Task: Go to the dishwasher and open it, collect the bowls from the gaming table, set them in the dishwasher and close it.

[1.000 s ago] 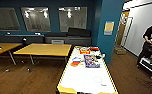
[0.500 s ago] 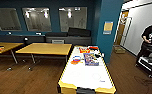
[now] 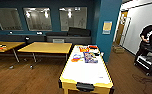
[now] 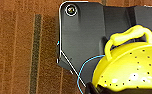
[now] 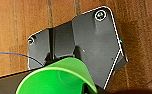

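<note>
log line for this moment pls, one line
base: at end of gaming table | left wrist: yellow-green bowl | right wrist: bright green bowl | table: game boxes | person at right

Two wooden-topped tables on metal legs stand on the brown wood-plank floor (image 3: 29, 80): the nearer yellow-topped table (image 3: 45, 47) and a second one (image 3: 4, 45) at the room's left side, bearing small bright and dark items near its front edge. A dark low cabinet (image 3: 67, 38) runs along the teal wall (image 3: 54, 5) under three windows. A person in black (image 3: 149, 37) stands at a cart by the white wall.
</note>
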